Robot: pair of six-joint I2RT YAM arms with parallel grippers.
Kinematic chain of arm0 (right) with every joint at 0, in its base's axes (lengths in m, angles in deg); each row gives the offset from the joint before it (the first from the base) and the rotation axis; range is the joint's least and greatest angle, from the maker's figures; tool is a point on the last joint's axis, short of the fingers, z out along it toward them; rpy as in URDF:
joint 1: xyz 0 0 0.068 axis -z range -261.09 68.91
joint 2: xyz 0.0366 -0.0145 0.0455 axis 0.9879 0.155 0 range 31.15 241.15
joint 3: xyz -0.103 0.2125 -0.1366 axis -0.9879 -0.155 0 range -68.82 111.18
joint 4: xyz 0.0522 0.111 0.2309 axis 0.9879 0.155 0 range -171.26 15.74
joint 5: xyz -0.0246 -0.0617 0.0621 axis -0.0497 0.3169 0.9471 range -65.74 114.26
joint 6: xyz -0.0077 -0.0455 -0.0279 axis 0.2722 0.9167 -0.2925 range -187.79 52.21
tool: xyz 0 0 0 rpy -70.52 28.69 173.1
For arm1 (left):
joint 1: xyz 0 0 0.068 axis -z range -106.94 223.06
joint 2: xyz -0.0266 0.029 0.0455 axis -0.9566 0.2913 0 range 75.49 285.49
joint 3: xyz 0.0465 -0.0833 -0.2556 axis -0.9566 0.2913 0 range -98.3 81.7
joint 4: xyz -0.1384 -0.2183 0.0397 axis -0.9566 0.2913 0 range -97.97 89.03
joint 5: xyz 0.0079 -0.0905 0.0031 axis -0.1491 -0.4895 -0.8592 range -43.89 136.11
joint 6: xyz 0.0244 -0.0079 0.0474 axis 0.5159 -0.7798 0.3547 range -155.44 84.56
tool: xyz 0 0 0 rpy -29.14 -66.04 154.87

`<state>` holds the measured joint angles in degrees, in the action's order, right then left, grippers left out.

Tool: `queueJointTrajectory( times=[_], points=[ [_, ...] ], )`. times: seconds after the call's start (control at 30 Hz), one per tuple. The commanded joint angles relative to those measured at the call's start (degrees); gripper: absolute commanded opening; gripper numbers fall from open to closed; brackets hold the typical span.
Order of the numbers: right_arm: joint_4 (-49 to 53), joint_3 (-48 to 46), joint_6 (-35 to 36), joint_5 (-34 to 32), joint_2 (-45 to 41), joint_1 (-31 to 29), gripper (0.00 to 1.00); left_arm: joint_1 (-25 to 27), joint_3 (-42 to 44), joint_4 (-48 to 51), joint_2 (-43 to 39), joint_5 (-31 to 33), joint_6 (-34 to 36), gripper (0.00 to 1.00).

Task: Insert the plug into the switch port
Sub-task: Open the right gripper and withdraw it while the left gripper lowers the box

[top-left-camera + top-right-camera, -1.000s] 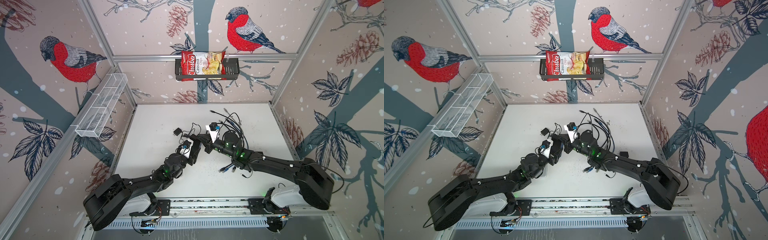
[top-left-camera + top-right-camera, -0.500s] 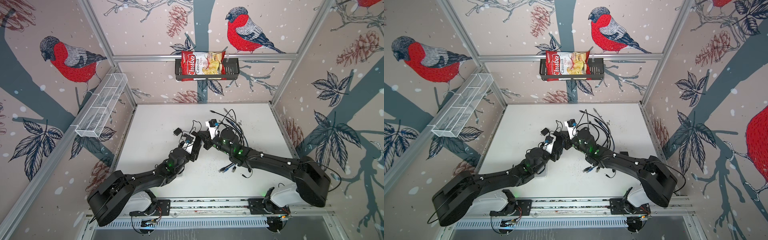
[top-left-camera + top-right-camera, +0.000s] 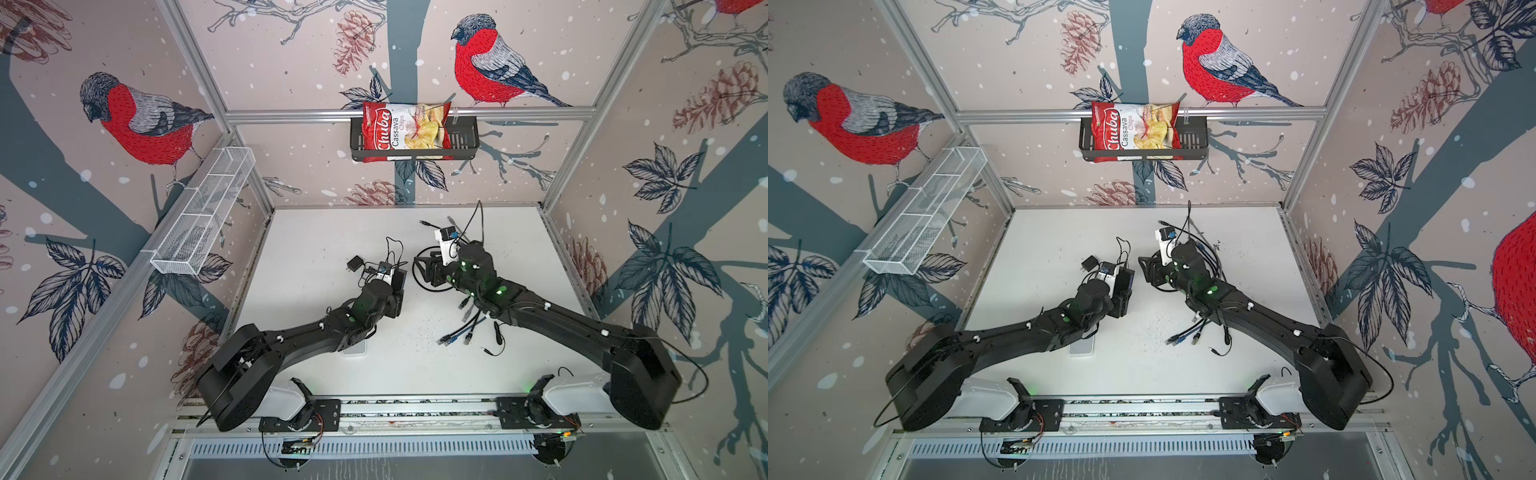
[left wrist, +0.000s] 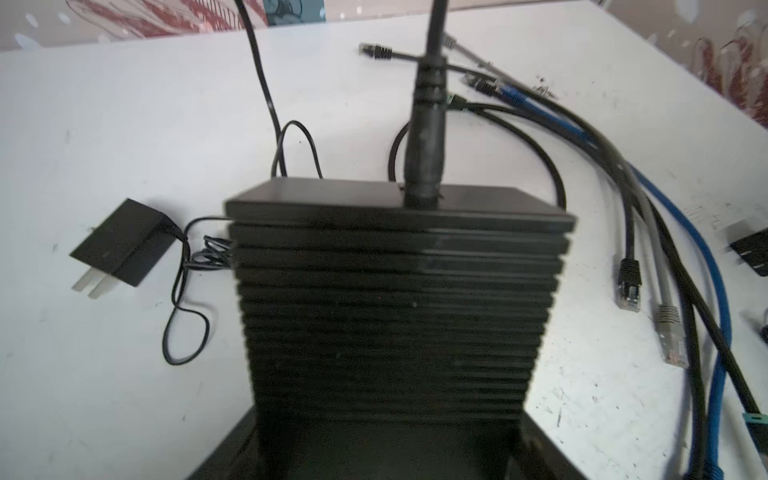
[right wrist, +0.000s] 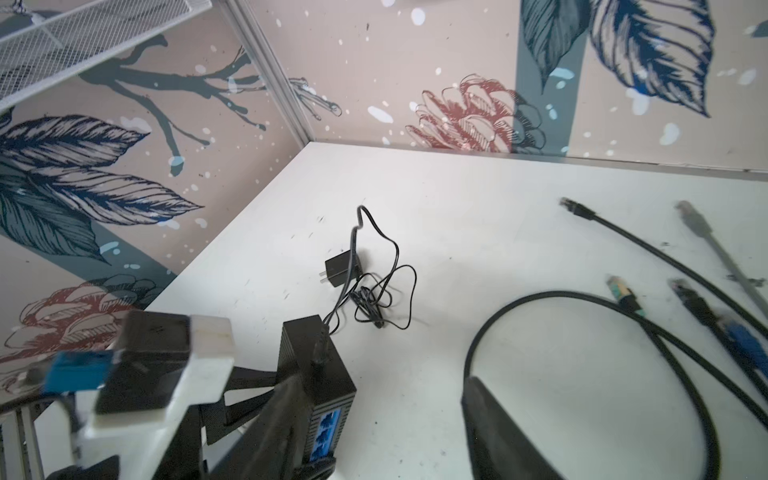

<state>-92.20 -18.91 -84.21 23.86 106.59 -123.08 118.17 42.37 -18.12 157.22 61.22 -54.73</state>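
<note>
Plug (image 4: 424, 158) seated in switch (image 4: 399, 299) edge; left fingers (image 4: 544, 453) grip switch, right fingers (image 5: 498, 436) spread, clear of plug

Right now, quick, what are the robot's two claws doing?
Left gripper: closed on the black switch.
Right gripper: open, holding nothing.
</note>
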Motion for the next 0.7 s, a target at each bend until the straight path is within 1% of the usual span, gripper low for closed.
queueJointTrajectory(
  times=[0.0, 0.1, 0.2, 0.3, 0.37, 0.53, 0.6, 0.67],
  points=[
    [1.9, -1.2, -1.3, -5.5, -2.7, 2.8, 0.76, 0.0, -5.1, 12.9, 3.5, 0.8, -3.4, 0.26],
    [4.2, -1.6, -3.3, -8.5, -3.2, 6.0, 0.81, 0.0, -8.8, 18.5, 7.1, 1.7, -5.8, 0.26],
    [6.7, -1.2, -4.8, -8.0, -2.2, 9.0, 0.83, 0.0, -12.6, 23.8, 10.6, 2.2, -7.7, 0.29],
    [8.4, -0.6, -5.5, -7.0, 0.0, 10.9, 0.83, -0.1, -15.0, 26.6, 13.7, 1.4, -8.6, 0.31],
    [9.7, 0.2, -5.7, -6.9, 1.6, 11.4, 0.83, -0.1, -16.2, 27.4, 15.3, 1.1, -9.1, 0.33],
    [10.7, 1.1, -5.8, -6.7, 4.4, 12.0, 0.83, -0.1, -17.5, 29.7, 19.2, 0.3, -9.9, 0.41],
    [10.6, 1.1, -5.8, -6.5, 5.0, 12.1, 0.83, -0.1, -19.4, 30.1, 20.4, 0.0, -10.1, 0.45],
    [10.5, 1.0, -5.7, -6.5, 5.5, 12.2, 0.83, -0.1, -19.6, 30.1, 21.2, -0.2, -10.2, 0.49]
  ],
)
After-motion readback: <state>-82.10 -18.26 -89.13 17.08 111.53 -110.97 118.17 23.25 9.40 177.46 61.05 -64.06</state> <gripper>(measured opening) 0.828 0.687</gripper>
